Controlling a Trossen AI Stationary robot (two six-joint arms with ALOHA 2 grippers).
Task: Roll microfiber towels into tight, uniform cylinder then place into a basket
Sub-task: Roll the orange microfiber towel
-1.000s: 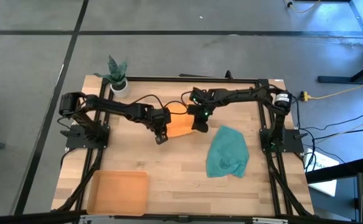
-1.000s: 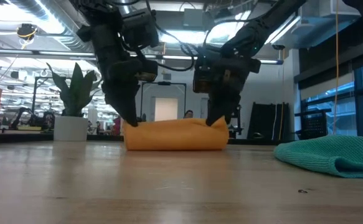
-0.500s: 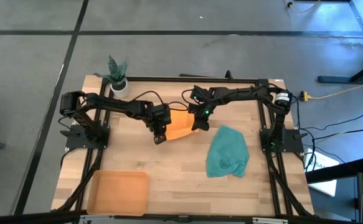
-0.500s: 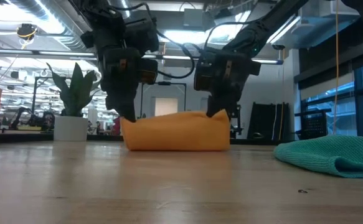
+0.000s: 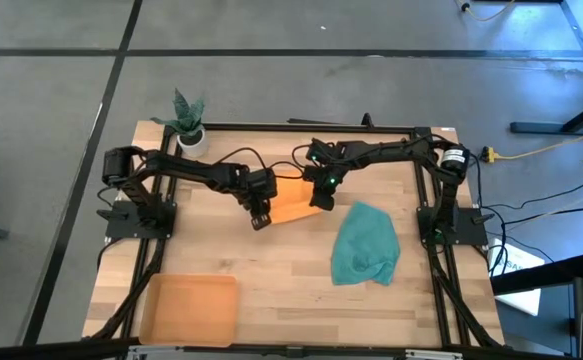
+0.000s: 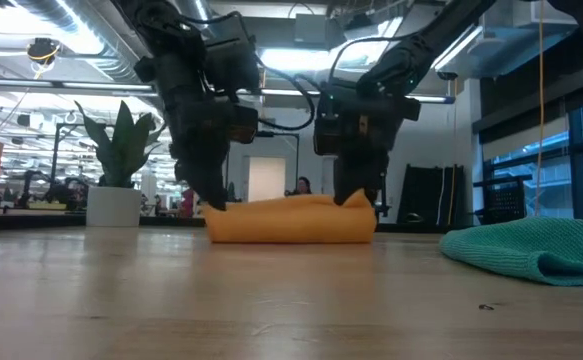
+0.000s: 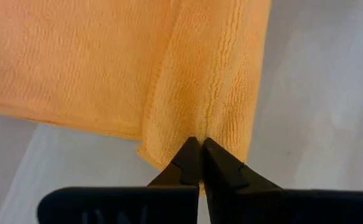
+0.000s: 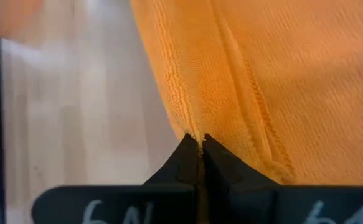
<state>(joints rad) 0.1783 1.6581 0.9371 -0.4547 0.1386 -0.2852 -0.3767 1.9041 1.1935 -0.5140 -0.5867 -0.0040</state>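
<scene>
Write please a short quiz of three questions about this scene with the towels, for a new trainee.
1. True or false: the teal towel is already rolled and lies in the basket.
2. Which towel do both tools pinch? A. the orange towel B. the teal towel C. neither
3. Fill in: the plant pot stands at the table's far ____ corner, on the left arm's side.

Key
1. False: it lies crumpled on the table, near the right arm.
2. A: the left tool and the right tool are each shut on an edge of it.
3. left
</scene>
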